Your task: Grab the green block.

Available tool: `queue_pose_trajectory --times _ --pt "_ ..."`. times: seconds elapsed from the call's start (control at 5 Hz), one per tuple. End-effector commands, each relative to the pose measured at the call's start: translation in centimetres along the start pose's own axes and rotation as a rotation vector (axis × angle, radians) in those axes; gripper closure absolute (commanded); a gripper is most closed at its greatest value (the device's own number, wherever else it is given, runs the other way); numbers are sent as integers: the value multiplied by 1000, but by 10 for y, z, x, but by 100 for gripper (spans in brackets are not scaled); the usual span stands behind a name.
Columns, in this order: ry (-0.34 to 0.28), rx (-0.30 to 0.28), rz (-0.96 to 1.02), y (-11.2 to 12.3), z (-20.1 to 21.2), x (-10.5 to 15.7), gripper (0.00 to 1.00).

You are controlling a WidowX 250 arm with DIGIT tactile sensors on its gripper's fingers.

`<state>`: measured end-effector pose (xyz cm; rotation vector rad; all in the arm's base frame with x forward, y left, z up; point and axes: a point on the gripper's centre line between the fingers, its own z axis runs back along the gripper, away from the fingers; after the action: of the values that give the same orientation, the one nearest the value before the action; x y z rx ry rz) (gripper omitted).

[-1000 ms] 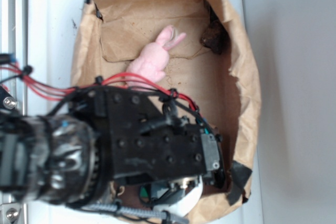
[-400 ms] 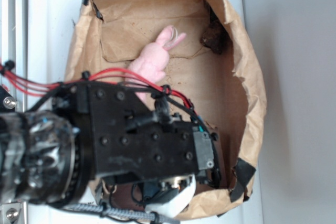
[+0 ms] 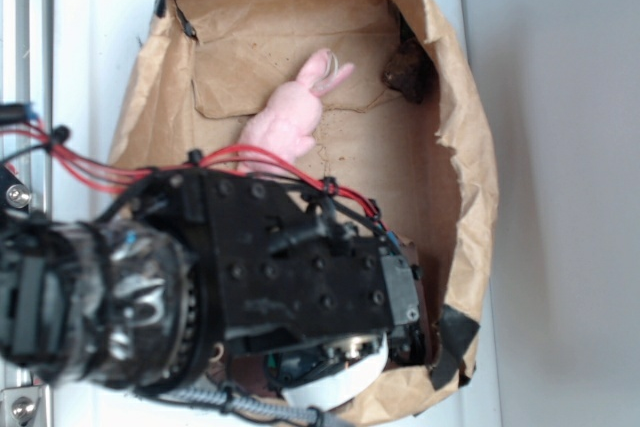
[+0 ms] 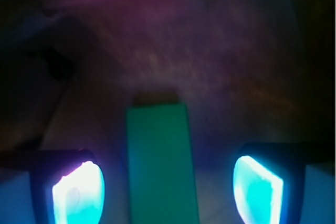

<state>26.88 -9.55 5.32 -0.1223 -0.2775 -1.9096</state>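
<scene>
Straddling the green block [image 4: 160,161] with gripper [image 4: 168,190] fingers spread apart, seemingly not touching yet in the dim wrist view; closing and lifting remain.

Exterior view overhead, looking straight down onto the arm, wrist view close behind the claw [image 4: 168,190], facing forward

Green block [image 4: 160,163] btwn open tool [image 4: 168,192] fingers [image 4: 79,192].

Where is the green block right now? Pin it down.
The wrist view shows the green block lying lengthwise at bottom centre, between the two open fingers, touching neither. In the exterior view the arm hides it.
</scene>
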Motion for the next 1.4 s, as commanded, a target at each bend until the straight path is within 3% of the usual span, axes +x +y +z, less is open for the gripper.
queue_pose_trajectory --times 0.0,0.4,0.6,1.0,1.2 --pt "5 -23 -135 -18 7 26 0" --pt "88 -27 -187 -33 -16 18 0" --pt "101 11 -194 -32 -28 17 0" --pt "84 -15 -128 -14 -35 16 0" --pt "75 -2 -79 -10 -31 10 100"
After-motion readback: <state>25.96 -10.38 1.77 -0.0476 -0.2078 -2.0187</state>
